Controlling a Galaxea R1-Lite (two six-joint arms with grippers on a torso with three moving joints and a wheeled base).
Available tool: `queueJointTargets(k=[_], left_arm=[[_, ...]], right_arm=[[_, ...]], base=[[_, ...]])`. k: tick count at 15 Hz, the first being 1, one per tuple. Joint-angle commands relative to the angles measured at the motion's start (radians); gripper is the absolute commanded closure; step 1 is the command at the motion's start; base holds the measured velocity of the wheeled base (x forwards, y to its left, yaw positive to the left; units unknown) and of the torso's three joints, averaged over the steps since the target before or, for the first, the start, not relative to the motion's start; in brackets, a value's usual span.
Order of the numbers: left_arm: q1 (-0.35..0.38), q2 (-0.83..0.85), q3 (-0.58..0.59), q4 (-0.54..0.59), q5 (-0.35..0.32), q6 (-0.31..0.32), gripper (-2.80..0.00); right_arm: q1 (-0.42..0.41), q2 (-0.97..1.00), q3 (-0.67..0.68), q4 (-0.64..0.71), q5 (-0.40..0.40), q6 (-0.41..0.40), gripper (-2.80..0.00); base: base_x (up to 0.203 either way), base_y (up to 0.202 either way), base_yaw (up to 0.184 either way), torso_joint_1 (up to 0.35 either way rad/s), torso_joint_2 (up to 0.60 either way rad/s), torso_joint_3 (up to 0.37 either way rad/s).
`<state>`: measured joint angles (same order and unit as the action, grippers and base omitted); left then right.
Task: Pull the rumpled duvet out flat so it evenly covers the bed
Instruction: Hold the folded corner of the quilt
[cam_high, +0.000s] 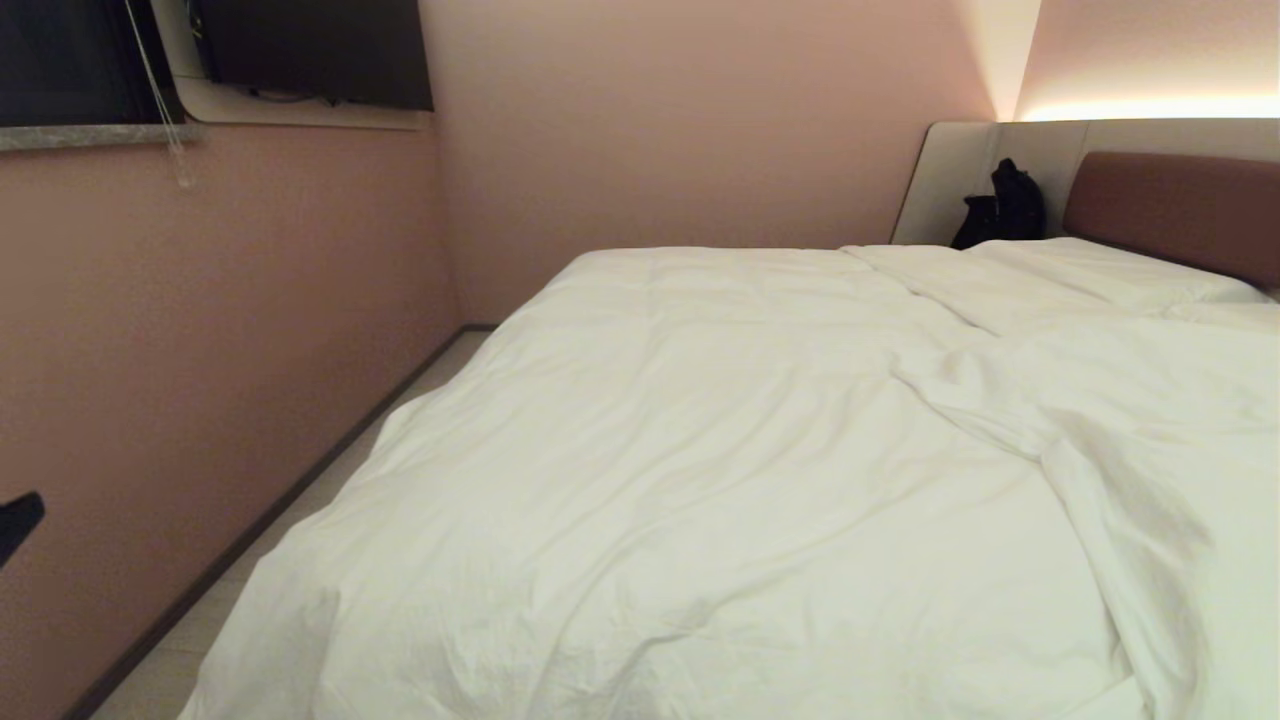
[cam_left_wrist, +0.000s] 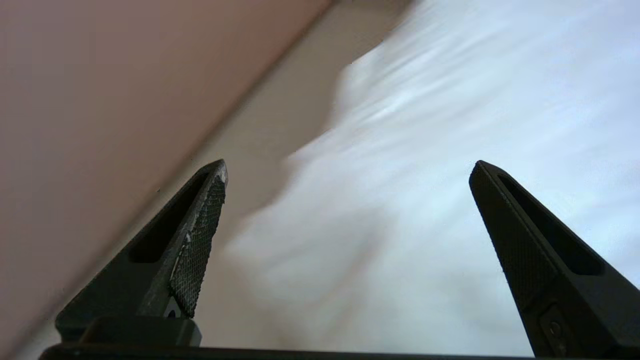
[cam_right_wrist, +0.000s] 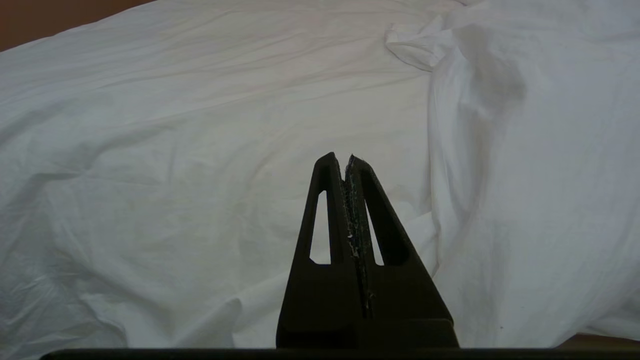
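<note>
The white duvet (cam_high: 720, 470) lies across the bed, whose brown headboard (cam_high: 1180, 210) shows at the far right. The duvet is creased, with a thick folded ridge (cam_high: 1100, 480) running down its right part. My left gripper (cam_left_wrist: 350, 162) hangs open and empty above the duvet's left edge (cam_left_wrist: 425, 150), where it meets the floor strip; only a dark tip of that arm (cam_high: 15, 525) shows in the head view. My right gripper (cam_right_wrist: 340, 156) is shut on nothing, held over the duvet (cam_right_wrist: 200, 150) beside the fold (cam_right_wrist: 450, 100).
A pink wall (cam_high: 200, 330) runs close along the bed's left side, leaving a narrow strip of pale floor (cam_high: 330, 480). A black bag (cam_high: 1005, 205) stands by the headboard panel. White pillows (cam_high: 1100, 270) lie at the head end.
</note>
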<state>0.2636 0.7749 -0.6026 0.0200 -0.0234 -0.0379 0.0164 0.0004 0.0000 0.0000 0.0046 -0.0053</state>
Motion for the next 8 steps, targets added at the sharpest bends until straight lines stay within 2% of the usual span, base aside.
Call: queueJointTargets(k=[1, 2, 4, 5, 8], left_arm=[[0.000, -0.061, -0.029, -0.053, -0.209, -0.112, -2.80], [0.000, -0.086, -0.027, -0.065, -0.256, -0.122, -2.80], [0.000, -0.105, -0.022, -0.069, -0.280, -0.126, -2.80], [0.000, -0.116, -0.019, -0.070, -0.295, -0.127, 0.00], [0.000, -0.148, -0.010, -0.071, -0.332, -0.127, 0.00]], right_arm=[[0.000, 0.000, 0.000, 0.000, 0.000, -0.001, 0.00], [0.000, 0.000, 0.000, 0.000, 0.002, -0.001, 0.00], [0.000, 0.000, 0.000, 0.000, 0.002, 0.001, 0.00], [0.000, 0.000, 0.000, 0.000, 0.000, 0.001, 0.00], [0.000, 0.000, 0.000, 0.000, 0.002, 0.001, 0.00]], base=[[0.000, 0.000, 0.000, 0.000, 0.00, 0.000], [0.000, 0.000, 0.000, 0.000, 0.00, 0.000], [0.000, 0.000, 0.000, 0.000, 0.00, 0.000], [0.000, 0.000, 0.000, 0.000, 0.00, 0.000], [0.000, 0.000, 0.000, 0.000, 0.00, 0.000]])
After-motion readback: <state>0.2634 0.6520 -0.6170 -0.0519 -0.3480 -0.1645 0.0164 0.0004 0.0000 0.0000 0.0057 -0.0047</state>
